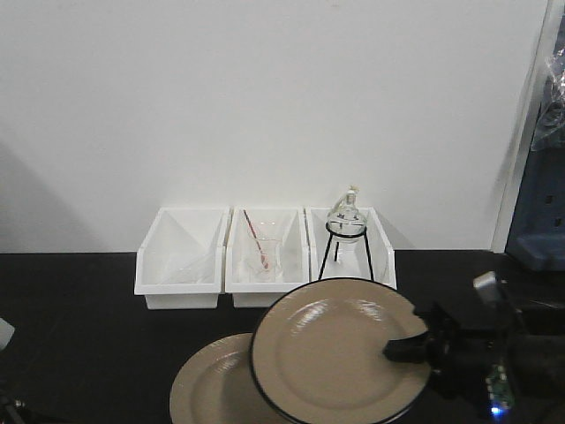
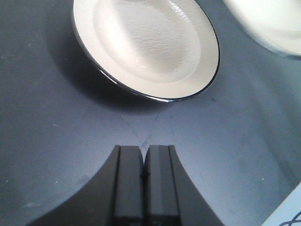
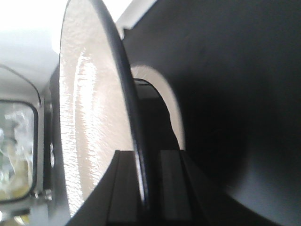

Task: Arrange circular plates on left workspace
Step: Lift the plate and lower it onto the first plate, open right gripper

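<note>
Two tan circular plates with dark rims show in the front view. One plate [image 1: 207, 393] lies flat on the black countertop [image 1: 71, 336] near its front edge. The other plate [image 1: 331, 349] hangs above it, overlapping its right part, with my right gripper [image 1: 399, 347] shut on its right rim. In the right wrist view that rim [image 3: 134, 117] runs between the fingers of the right gripper [image 3: 141, 162], and the lower plate [image 3: 167, 92] peeks out behind. My left gripper [image 2: 143, 153] is shut and empty over bare countertop [image 2: 51, 132], a short way from a plate [image 2: 146, 42].
Three white bins stand in a row against the back wall: the left bin [image 1: 181, 261], the middle bin [image 1: 265, 256] with a beaker and a red rod, and the right bin [image 1: 353, 252] with a glass flask on a black stand. Blue equipment [image 1: 543, 203] stands at the far right.
</note>
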Motion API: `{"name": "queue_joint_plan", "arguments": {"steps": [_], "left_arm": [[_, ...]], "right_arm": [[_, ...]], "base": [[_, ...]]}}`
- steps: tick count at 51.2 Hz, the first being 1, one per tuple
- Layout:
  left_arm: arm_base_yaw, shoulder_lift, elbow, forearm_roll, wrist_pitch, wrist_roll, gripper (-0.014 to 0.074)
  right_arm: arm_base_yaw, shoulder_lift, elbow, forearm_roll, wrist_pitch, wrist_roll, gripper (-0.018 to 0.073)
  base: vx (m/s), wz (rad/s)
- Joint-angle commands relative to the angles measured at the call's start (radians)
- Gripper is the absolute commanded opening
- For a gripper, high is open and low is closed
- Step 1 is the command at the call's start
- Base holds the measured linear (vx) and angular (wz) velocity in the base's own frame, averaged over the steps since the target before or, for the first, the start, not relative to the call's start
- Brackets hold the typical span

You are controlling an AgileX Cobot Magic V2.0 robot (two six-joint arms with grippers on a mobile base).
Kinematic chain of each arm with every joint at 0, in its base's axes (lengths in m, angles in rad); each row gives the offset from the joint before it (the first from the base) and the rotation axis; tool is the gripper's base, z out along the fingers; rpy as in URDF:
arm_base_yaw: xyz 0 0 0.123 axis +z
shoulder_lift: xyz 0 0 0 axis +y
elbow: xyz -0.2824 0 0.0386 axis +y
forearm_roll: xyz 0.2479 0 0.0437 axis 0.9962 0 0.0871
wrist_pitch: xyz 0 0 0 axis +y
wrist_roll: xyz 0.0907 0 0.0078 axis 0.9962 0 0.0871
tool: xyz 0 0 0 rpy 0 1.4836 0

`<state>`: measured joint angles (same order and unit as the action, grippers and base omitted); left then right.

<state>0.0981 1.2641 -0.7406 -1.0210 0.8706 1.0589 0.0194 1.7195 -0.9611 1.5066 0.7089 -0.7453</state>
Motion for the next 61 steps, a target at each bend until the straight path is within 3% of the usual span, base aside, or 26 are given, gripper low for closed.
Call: {"name": "queue_joint_plan", "arguments": {"steps": [1,14,23,29,40,47,55,61], "left_arm": [[0.005,-0.027,-0.024,-0.063,-0.002,0.0,-0.0001],[0.005,-0.027,-0.024,-0.063,-0.002,0.0,-0.0001],[0.005,-0.027,-0.024,-0.063,-0.002,0.0,-0.0001],[0.005,-0.027,-0.023,-0.063,-0.001,0.0,-0.0001],[0.005,-0.027,-0.023,-0.063,-0.001,0.0,-0.0001],[0.005,-0.027,-0.023,-0.062,-0.001,0.0,-0.0001],[0.005,-0.027,-0.023,-0.052,-0.017,0.0,-0.0001],[0.005,-0.027,-0.023,-0.037,-0.034,0.0,-0.0001]], "right_arm": [[0.075,0.014,-0.103,0.111,0.02,-0.01,-0.0005],[0.192,0.186,-0.233,0.156,0.003,-0.01,-0.0005],[0.223,0.276,-0.293,0.152,0.003,-0.045,0.0003],[0.226,0.298,-0.306,0.158,0.008,-0.093,0.0059],[0.226,0.298,-0.306,0.153,0.003,-0.264,0.0314],[0.22,0.297,-0.306,0.15,0.005,-0.459,0.044],[0.199,0.275,-0.306,0.144,-0.016,-0.667,0.0461],[0.189,0.249,-0.306,0.14,-0.076,-0.757,0.0447]], "base": [[0.0,0.0],[0.0,0.0],[0.0,0.0],[0.0,0.0],[0.0,0.0],[0.0,0.0],[0.0,0.0],[0.0,0.0]]}}
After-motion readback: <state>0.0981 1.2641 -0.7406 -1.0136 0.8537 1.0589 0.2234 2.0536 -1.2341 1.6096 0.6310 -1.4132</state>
